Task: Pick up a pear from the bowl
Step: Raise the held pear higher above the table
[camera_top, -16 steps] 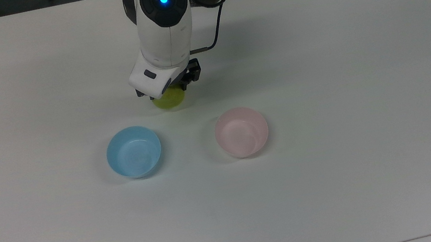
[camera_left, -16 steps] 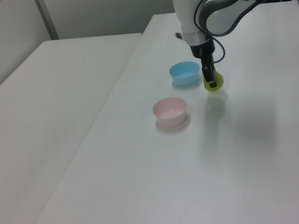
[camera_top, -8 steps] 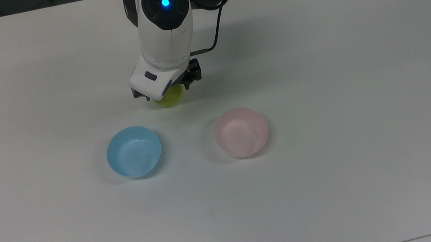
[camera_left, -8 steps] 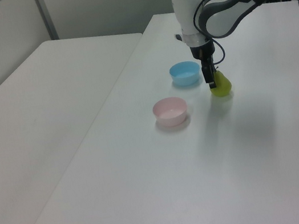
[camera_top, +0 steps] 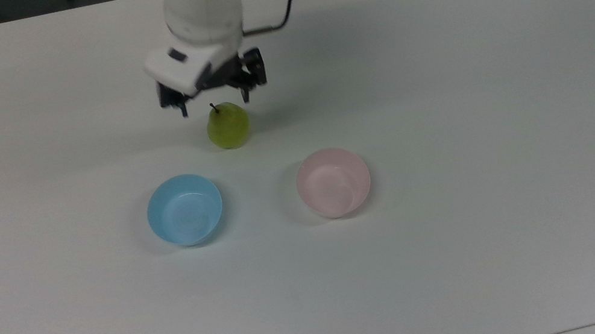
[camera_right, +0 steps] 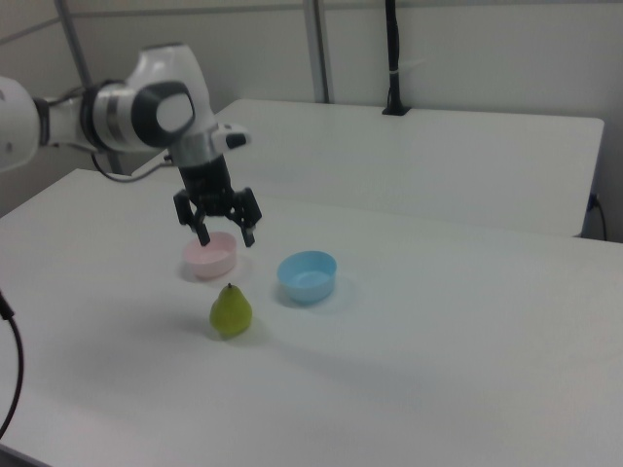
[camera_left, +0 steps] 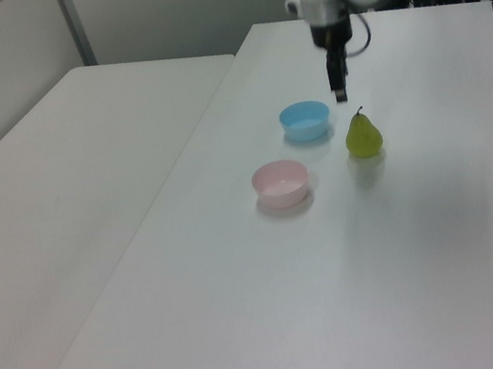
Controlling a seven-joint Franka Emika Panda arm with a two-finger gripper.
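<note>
The gripper is hanging in the air above the white table, and its two dark fingers are spread wide with nothing between them. In the right view the gripper is pointing straight down, clear of everything on the table.

The pear is standing upright on the table just below the fingertips, with its short dark stem pointing up toward the gap between them. Nothing is touching it. In the left view the pear is sitting below and slightly to the left view's right of the gripper, with open air between stem and fingers. In the right view the pear is standing directly under the open fingers.

The pink bowl is lying well away from the fingers, toward the top view's lower right of the pear, and it is sitting empty. In the right view this bowl is appearing just behind the fingertips. The blue bowl is sitting toward the top view's lower left of the pear, also empty. The two bowls are standing apart from each other, and the pear is touching neither one.
</note>
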